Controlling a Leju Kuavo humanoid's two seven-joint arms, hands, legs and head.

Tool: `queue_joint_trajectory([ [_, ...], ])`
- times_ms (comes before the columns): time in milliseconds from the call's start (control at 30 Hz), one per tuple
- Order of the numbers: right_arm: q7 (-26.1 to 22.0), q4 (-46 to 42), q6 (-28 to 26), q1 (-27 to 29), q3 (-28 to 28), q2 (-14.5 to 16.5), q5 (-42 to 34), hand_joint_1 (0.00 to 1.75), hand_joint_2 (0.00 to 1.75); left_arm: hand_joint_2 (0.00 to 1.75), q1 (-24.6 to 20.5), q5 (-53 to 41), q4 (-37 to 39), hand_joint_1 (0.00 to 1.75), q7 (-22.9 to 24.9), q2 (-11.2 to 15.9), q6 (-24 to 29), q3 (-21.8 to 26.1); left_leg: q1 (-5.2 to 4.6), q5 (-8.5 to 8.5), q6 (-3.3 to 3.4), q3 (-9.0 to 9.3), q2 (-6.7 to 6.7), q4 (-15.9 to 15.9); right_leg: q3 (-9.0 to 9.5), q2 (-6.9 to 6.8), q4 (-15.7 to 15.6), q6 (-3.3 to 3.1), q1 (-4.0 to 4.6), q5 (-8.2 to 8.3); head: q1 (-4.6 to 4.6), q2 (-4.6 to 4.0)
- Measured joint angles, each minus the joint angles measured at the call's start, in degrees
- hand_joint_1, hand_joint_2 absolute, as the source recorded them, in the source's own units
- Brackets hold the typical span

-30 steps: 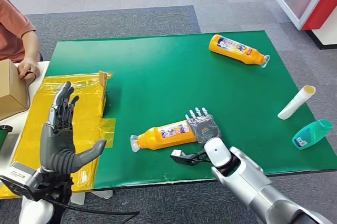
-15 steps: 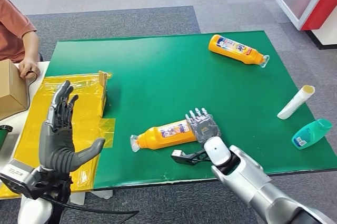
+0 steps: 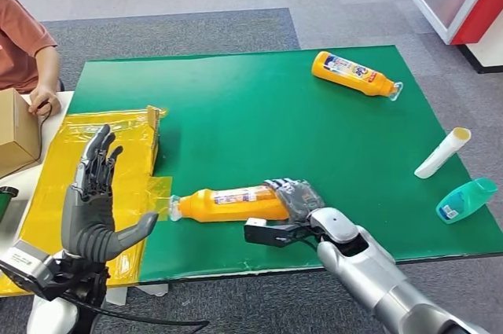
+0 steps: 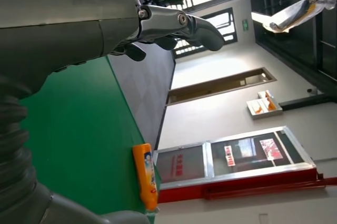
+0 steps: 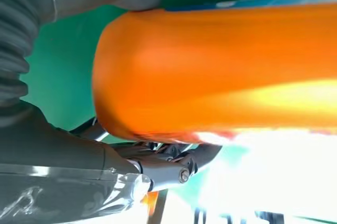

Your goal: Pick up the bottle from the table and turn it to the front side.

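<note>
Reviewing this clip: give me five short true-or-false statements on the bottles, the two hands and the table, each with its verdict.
1. The right hand grips the base end of an orange bottle. True.
2. That bottle's cap points toward the yellow sheet. True.
3. The left hand holds a bottle. False: it is raised, open and holds nothing.
4. A second orange bottle stands upright at the far side of the green mat. False: it lies on its side.
5. The white tube and the teal bottle stand at the mat's right edge. True.
</note>
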Motion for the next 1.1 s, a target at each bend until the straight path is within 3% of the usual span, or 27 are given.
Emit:
queue_joint_trajectory([
  [167,-4.44,-5.07,0.53,5.04,-6.89,1.60,-12.97,1.75,1.75,1.75,0.41,0.78,0.01,0.00,-0.20,0.02,0.05,0.01,0.00,0.00,0.00,-0.14,-0.02,0.00,-0.11,-0.01,0.01,0.01,0.00,0.00,0.01,0.00],
  [400,-7.70,-11.25,3.79,8.40,-13.55,2.80,-24.03,1.75,1.75,1.75,0.89,1.69,0.06,0.00,-0.77,0.09,0.19,0.02,-0.02,-0.05,0.06,-0.20,-0.02,0.00,-0.18,-0.01,0.00,0.02,-0.02,-0.01,0.01,0.00],
  [833,-8.84,-16.24,4.69,11.06,-19.61,3.68,-31.06,1.75,1.75,1.75,1.54,2.80,0.85,0.00,-1.32,0.25,0.55,0.02,-0.02,-0.04,0.06,-0.25,-0.01,0.00,-0.25,-0.01,0.00,0.02,-0.01,-0.01,0.01,0.00],
  [1100,-13.12,-21.27,1.98,13.91,-24.05,5.89,-37.93,1.75,1.75,1.75,3.18,7.42,-1.06,0.00,-5.27,0.28,1.63,0.09,-0.02,-0.06,0.05,-0.29,-0.01,0.00,-0.29,-0.01,0.00,0.05,-0.01,-0.06,0.01,0.00],
])
